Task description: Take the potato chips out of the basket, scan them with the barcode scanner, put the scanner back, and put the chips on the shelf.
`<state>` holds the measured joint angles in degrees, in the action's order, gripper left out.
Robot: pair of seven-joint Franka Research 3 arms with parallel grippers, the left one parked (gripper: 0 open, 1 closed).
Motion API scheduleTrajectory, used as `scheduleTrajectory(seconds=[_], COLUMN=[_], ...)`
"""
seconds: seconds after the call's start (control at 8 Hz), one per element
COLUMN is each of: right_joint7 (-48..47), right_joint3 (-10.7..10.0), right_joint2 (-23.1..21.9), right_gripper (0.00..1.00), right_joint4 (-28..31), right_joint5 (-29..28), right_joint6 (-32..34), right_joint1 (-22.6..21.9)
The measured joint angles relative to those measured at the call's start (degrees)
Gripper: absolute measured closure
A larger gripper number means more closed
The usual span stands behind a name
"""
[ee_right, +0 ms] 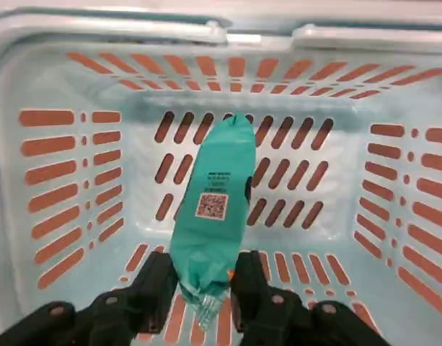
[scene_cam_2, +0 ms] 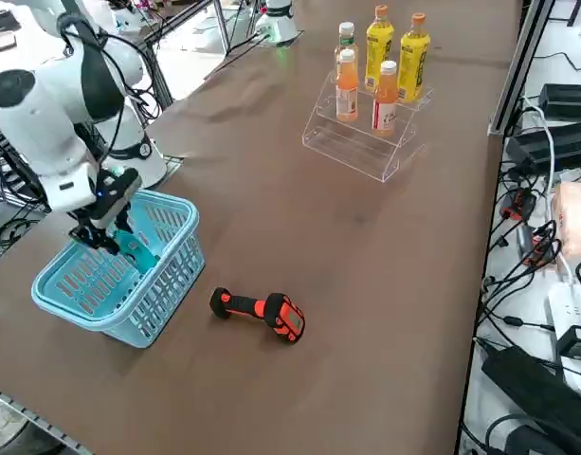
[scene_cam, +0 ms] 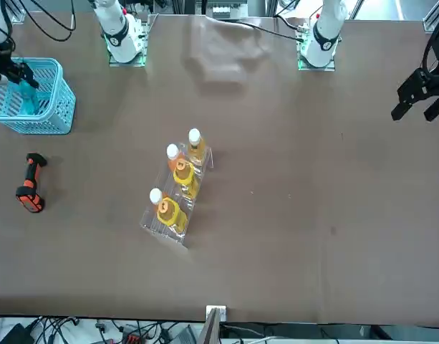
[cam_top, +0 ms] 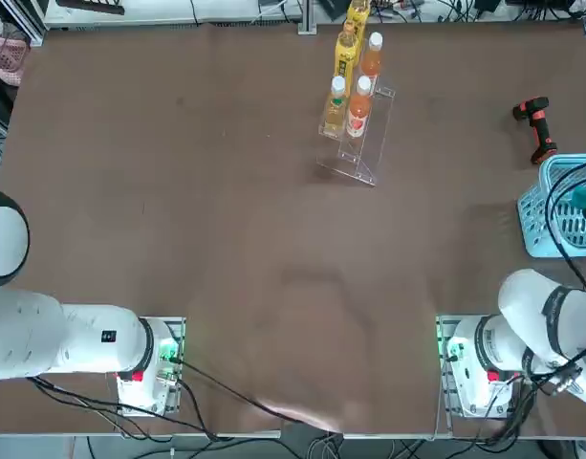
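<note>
In the right side view's left half, the slim teal packet (ee_right: pixel 215 194) is gripped in the nearly closed right pincer (ee_right: pixel 204 288) within the light-blue mesh basket (scene_cam_2: pixel 91 320); lifting clear, then scanning, seems next.

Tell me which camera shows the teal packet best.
The right wrist view: the teal chip packet appears almost whole, its printed square code readable as a pattern. The top, front and right side views show only teal parts of it in the basket, near the right end effector.

Basket (scene_cam_2: pixel 165 301) walls (ee_right: pixel 93 234) surround right end effector (ee_right: pixel 204 277), chips (ee_right: pixel 219 180); way out upward.
</note>
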<state>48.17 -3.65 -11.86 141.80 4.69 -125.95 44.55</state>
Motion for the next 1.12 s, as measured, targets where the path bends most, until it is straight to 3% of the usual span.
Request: scheduleTrajectory(seconds=[0.12, 0.38, 0.75, 1.12], right_joint7=[-0.09, -1.04, -6.71, -16.15], right_joint3=[0.68, 4.81, 15.17, 27.81], right_joint2=[-2.17, -4.51, -4.49, -3.69], right_gripper=[0.59, 0.59, 0.59, 0.59], right_joint4=[-1.71, -7.09, -14.23, -15.00], right_joint5=[0.00, -0.03, -0.50, -4.62], right_joint6=[4.04, 10.74, 15.43, 14.35], right_joint1=[-0.07, -0.37, -0.82, -1.19])
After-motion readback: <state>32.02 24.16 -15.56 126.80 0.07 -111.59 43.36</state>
